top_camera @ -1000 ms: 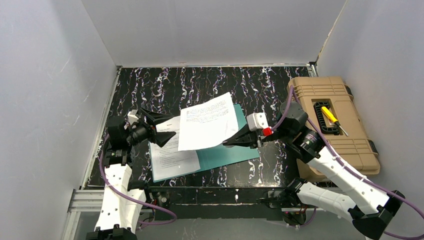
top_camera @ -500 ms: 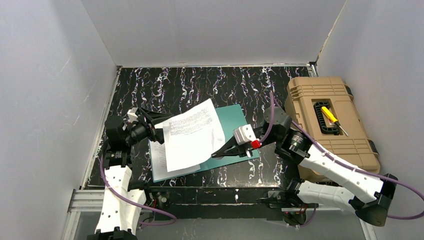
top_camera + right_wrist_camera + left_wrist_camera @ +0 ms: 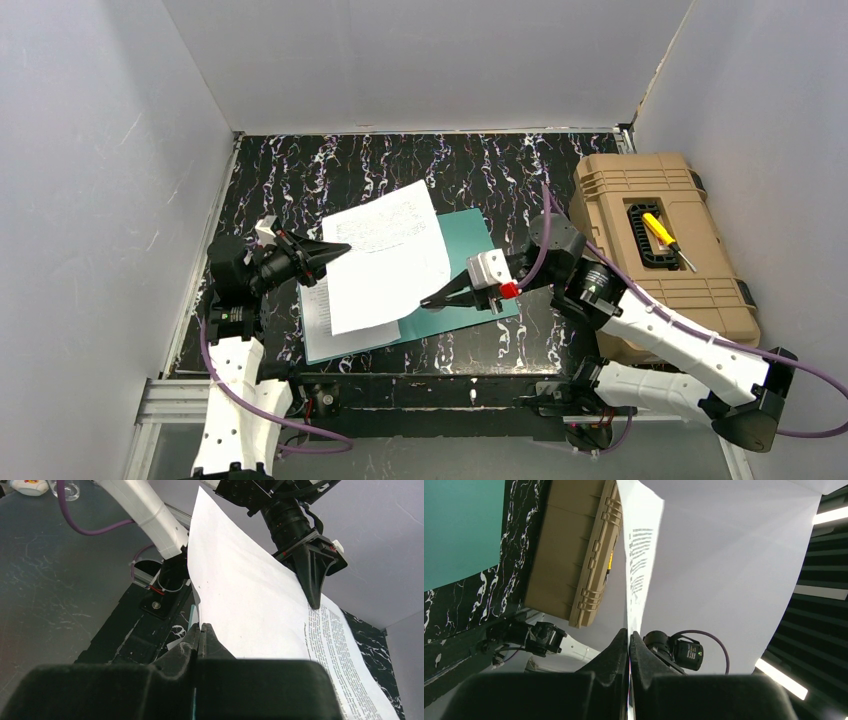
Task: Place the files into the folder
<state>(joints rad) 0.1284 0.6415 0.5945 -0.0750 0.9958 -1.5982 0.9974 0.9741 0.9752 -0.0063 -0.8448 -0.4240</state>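
We angle both arms inward: left end effector (image 3: 340, 250) pinches the sheet (image 3: 385, 255) at 9 o'clock, right end effector (image 3: 428, 301) pinches it at 4 o'clock, above the folder (image 3: 470, 240).

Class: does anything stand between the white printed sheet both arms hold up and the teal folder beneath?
Yes, in part. The white printed paper sheet hangs above the thin teal-green folder; another printed sheet lies flat on its left part, and the tan plastic toolbox sits clear, to the right.
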